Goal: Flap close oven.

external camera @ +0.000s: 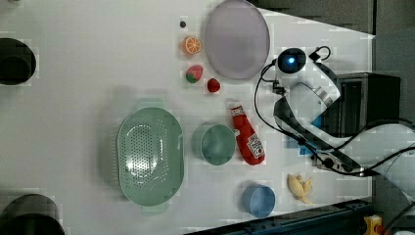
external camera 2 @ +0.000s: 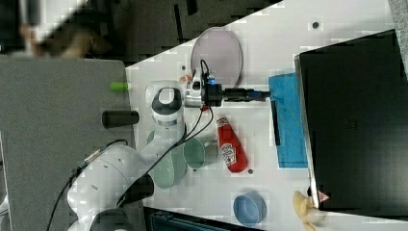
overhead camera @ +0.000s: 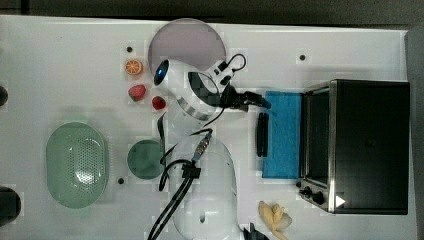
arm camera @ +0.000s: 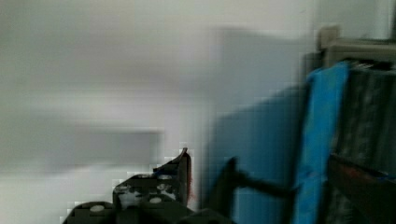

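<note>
The oven (overhead camera: 370, 145) is a black box at the top view's right, with its blue-faced flap door (overhead camera: 282, 135) folded down flat on the table. A black bar handle (overhead camera: 262, 134) runs along the door's outer edge. My gripper (overhead camera: 260, 101) reaches toward the door's corner at the end of the handle, open and holding nothing. In the right view the gripper (external camera 2: 257, 95) points at the door (external camera 2: 291, 120) just beside the handle (external camera 2: 274, 122). The wrist view shows the blue door (arm camera: 322, 140) close ahead, with one finger (arm camera: 180, 175) low in the picture.
A grey plate (overhead camera: 187, 42), an orange slice (overhead camera: 133, 66) and red fruit pieces (overhead camera: 137, 92) lie behind the arm. A green colander (overhead camera: 77, 164), green bowl (overhead camera: 145, 159), ketchup bottle (external camera 2: 230, 144), blue bowl (external camera 2: 249, 209) and banana (overhead camera: 274, 216) sit around the arm's base.
</note>
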